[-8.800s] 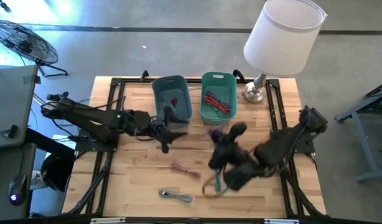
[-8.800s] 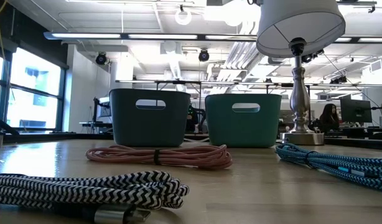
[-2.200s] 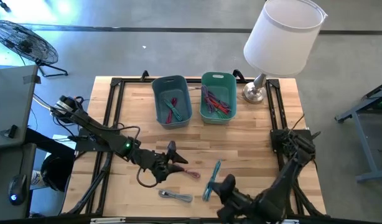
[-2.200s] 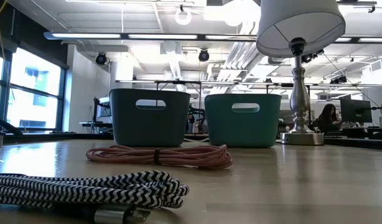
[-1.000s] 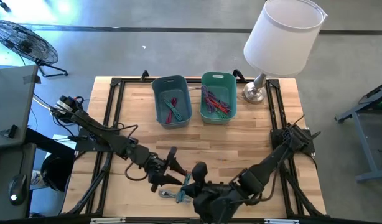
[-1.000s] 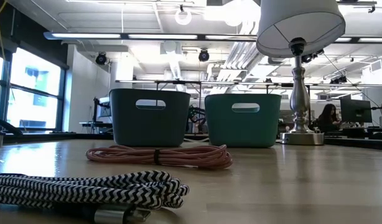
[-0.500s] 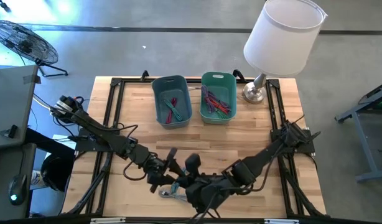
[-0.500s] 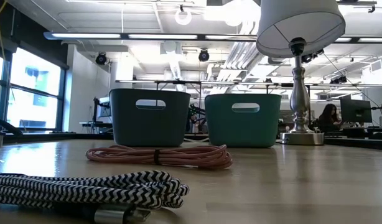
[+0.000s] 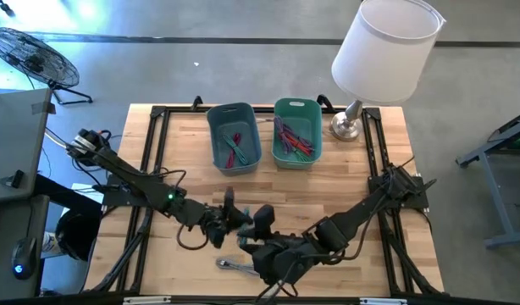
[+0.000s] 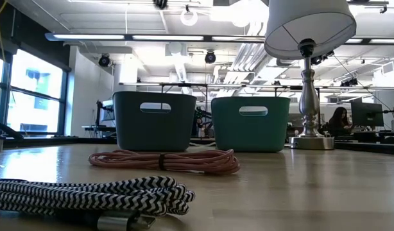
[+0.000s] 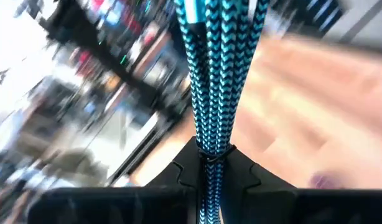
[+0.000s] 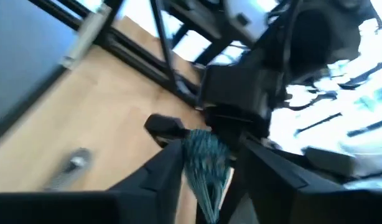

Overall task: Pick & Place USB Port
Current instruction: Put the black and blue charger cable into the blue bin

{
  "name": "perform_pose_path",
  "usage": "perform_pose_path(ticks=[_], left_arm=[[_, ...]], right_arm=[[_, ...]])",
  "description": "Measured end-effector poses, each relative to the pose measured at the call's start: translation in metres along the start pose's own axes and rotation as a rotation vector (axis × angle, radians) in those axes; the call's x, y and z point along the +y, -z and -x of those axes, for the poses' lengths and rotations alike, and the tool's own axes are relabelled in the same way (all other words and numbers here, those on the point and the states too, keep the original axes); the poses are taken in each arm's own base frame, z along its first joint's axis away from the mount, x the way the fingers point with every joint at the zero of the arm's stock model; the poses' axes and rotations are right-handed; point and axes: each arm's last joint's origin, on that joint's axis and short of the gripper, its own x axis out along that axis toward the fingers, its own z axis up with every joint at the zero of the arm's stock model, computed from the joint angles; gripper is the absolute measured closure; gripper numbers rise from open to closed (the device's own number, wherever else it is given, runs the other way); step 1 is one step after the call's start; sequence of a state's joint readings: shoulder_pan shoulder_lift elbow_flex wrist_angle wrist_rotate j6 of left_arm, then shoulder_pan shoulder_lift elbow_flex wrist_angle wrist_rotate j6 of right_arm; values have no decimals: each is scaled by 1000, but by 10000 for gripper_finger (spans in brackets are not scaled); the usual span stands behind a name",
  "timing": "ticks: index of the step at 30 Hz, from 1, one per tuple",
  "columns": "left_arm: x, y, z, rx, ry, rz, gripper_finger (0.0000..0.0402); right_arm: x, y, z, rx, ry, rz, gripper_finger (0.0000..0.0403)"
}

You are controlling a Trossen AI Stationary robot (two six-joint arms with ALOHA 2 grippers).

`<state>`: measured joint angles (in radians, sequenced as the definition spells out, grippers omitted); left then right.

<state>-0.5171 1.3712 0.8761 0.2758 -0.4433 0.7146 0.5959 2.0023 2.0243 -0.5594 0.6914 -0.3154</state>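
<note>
My high camera looks straight down on the table (image 9: pixel 345 182); the low one sits level with its surface — both catch the two bins (image 9: pixel 235 135); wrist cameras ride close — cable-filled.

white-shaded lamp (image 9: pixel 384 51) on table corner; floor fan (image 9: pixel 31 52) nearby.

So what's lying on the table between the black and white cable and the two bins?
A coiled pink cable lies between the black and white cable and the two bins, clearest in the low view; otherwise that stretch is bare wood.
</note>
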Motion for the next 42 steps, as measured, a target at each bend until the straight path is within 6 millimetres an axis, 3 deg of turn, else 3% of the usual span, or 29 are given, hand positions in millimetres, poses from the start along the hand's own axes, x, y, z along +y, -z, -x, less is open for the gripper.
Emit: perform_pose_path(ticks=[3,7,15,19,24,30,37,42], left_arm=[[10,3,11,89,-48,-64,382],[37,14,24,235,-71,-136,382],[103,69,31,507,-14,-162,382],[121,98,33,614,122,-259,382],[137,130,40,784,288,-317,382],[150,156,34,749,337,-231,379],[156,189,20,874,249,-35,311],[151,203,14,923,286,20,277]], right_arm=[[5,-2,8,24,103,41,221],[15,-2,20,79,208,127,202],[29,8,36,170,264,195,199],[30,20,43,236,256,173,199],[16,33,53,312,251,58,199],[6,45,55,379,304,15,198],[-9,53,43,445,306,-32,198],[-15,58,35,497,225,-76,198]])
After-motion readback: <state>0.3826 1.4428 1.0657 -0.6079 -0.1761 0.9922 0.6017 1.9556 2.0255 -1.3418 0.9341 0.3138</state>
